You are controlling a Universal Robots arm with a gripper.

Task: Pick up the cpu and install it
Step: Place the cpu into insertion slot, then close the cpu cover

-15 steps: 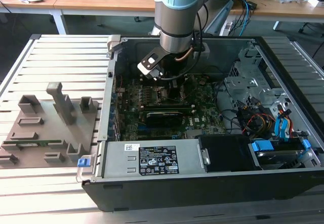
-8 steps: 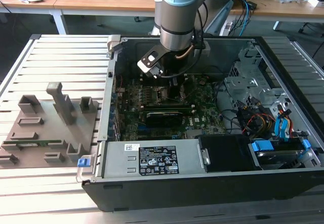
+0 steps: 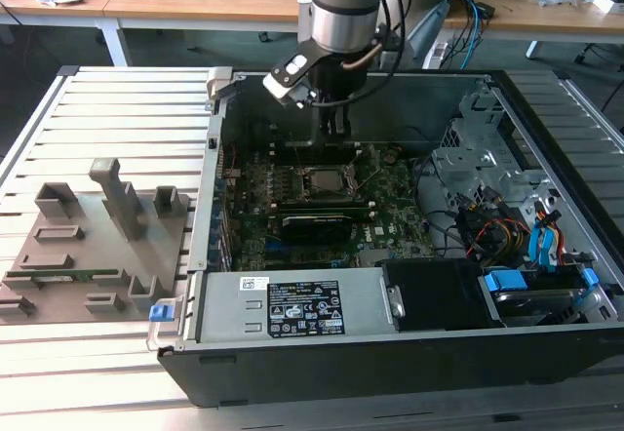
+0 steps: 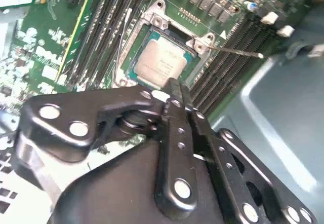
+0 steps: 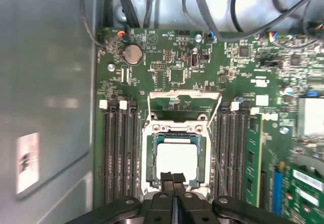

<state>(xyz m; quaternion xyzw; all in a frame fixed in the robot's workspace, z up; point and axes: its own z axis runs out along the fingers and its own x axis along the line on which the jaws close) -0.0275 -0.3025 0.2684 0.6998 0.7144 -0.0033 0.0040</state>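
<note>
A: cpu location?
B: One cpu, a flat silvery square, lying in the metal-framed socket on the green motherboard, inside the open case.
A: gripper?
B: gripper just above the cpu's edge, its two black fingers pressed together, nothing between them. Long dark slots flank the socket on both sides. One grey plastic tray sits on the slatted metal tabletop beside the case.
</note>
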